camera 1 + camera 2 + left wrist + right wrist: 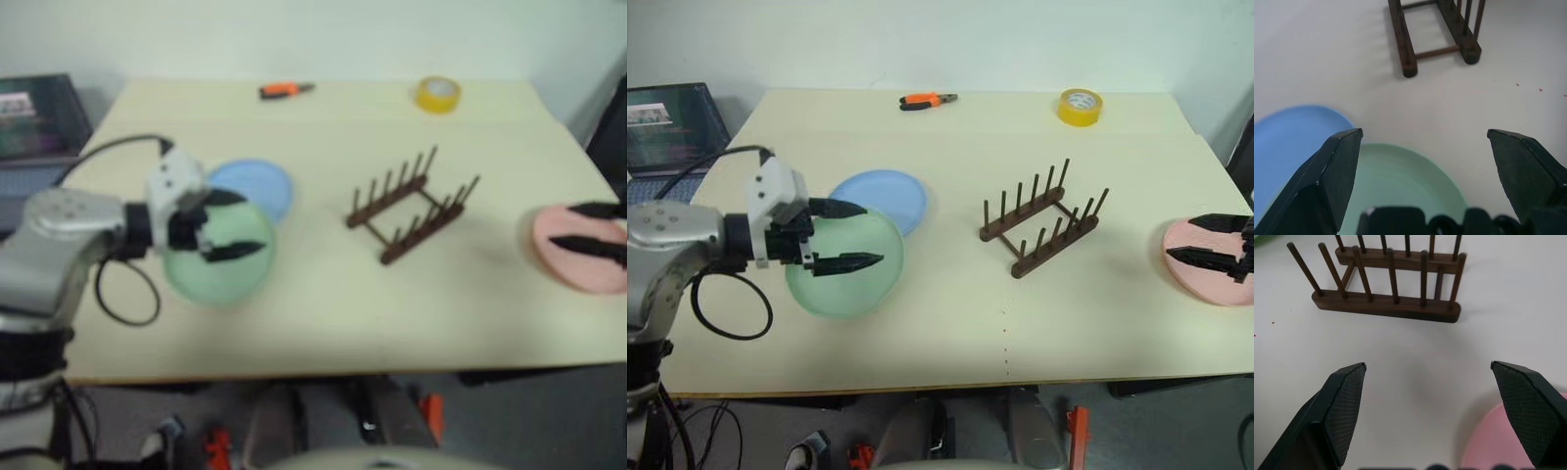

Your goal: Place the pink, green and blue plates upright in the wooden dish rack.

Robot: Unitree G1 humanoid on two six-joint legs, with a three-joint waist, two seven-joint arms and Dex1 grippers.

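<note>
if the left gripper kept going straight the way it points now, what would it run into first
Likely bare table just past the green plate; farther along that line stands the wooden dish rack. The left gripper is open; depth is uncertain.

The table (950, 323) is pale cream and plain. The dish rack (1043, 220) is dark brown wood. The 3 plates are plain: 1 green plate (857, 284), 1 light blue plate (887, 196) and 1 pink plate (1205, 279). The tape roll (1079, 106) is yellow. The pliers (926, 100) have orange handles. Both grippers have black fingers (847, 262).
</note>
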